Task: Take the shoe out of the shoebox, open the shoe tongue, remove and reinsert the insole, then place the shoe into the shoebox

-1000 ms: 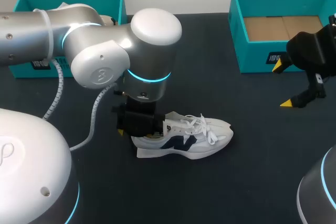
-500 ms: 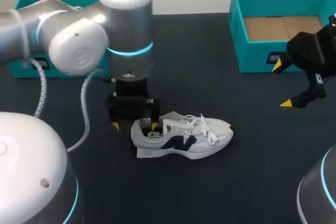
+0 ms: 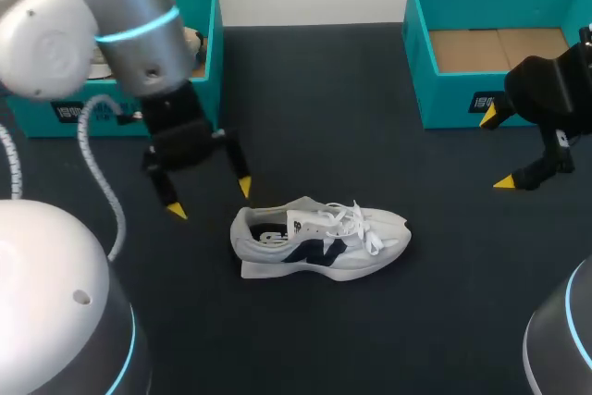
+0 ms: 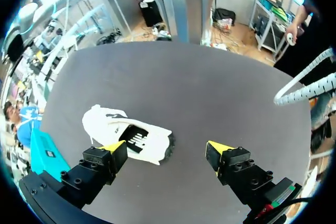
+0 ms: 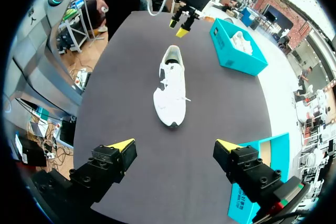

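Left tool (image 3: 210,199) spread wide, empty; right tool (image 3: 499,150) spread wide, empty.

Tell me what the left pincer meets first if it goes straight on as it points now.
Probably the bare table, just beside the shoe. The left pincer, open, points down at it. Depth is unclear, so one finger might graze the shoe's heel.

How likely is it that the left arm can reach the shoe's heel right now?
Probably yes. The left gripper hangs open just beside the heel of the shoe, with nothing lying between them or over the heel.
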Motion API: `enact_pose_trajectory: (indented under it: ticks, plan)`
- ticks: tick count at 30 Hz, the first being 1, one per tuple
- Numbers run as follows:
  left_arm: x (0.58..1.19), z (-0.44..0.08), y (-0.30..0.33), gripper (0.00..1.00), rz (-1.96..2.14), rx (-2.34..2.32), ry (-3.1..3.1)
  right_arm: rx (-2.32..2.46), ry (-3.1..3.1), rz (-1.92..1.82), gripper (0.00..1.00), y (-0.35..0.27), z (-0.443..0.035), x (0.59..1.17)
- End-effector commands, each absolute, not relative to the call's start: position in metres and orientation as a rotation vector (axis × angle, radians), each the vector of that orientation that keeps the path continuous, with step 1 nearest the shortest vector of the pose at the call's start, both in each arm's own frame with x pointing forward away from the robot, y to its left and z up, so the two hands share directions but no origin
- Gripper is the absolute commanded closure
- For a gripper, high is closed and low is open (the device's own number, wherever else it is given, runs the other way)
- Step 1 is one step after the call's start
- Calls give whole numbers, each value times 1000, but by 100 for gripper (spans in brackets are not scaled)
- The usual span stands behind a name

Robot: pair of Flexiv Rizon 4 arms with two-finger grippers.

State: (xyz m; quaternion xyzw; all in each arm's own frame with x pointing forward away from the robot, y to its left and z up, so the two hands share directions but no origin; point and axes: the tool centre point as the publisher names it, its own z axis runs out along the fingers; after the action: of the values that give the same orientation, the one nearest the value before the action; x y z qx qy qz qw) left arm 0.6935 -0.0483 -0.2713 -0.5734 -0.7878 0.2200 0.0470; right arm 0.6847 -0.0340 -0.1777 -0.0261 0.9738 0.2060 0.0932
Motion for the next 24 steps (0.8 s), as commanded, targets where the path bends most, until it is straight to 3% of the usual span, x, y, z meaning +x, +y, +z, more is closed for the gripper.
enact_pose_trajectory:
  ticks: [1,10,24]
  plan:
    - [699,-275,-38,0,958,-1651,-2479,-78,2894,607,0,-33,-178,687]
    - [697,-276,-38,0,965,-1615,-2468,-78,2894,607,0,-33,-178,687]
    - [696,-261,-12,0,1324,-709,-2527,-78,2894,607,0,-33,-178,687]
